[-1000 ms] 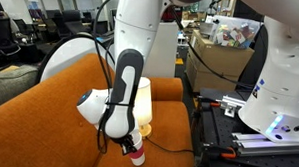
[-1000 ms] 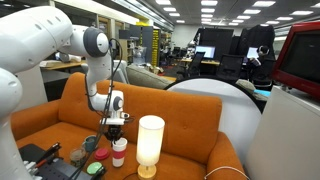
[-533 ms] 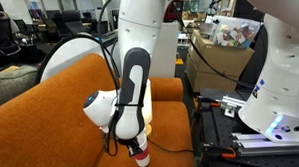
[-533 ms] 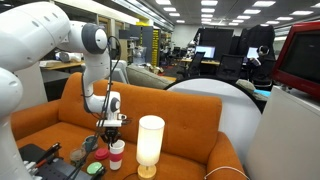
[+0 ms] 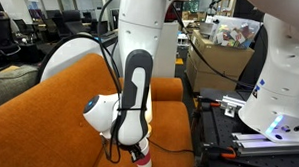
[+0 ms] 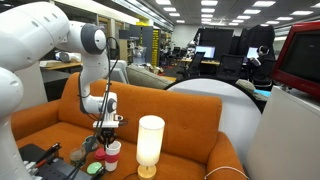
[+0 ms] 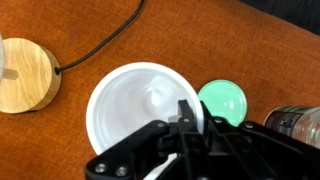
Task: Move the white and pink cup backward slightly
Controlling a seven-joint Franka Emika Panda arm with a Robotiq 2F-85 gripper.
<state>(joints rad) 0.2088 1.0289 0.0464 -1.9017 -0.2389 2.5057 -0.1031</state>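
Note:
The white and pink cup [image 6: 113, 154] stands on the orange sofa seat, left of the tall cream lamp [image 6: 150, 142]. In an exterior view only its lower body [image 5: 143, 159], white with a pink band, shows below the arm. In the wrist view it is a white round open top [image 7: 135, 108]. My gripper [image 7: 190, 115] is shut on the cup's rim, one finger inside and one outside. In both exterior views the gripper [image 6: 107, 128] comes down onto the cup from above.
A green round lid [image 7: 223, 102] lies right beside the cup. The lamp's wooden base [image 7: 24, 75] with its black cord [image 7: 105, 45] is to the left. A dark bottle [image 7: 295, 124] lies at the right edge. Small objects [image 6: 80, 155] sit left of the cup.
The gripper and the cup have moved along the seat, away from the lamp in one exterior view, toward the lower right in the other. The lamp, now hidden there by the arm, stays put.

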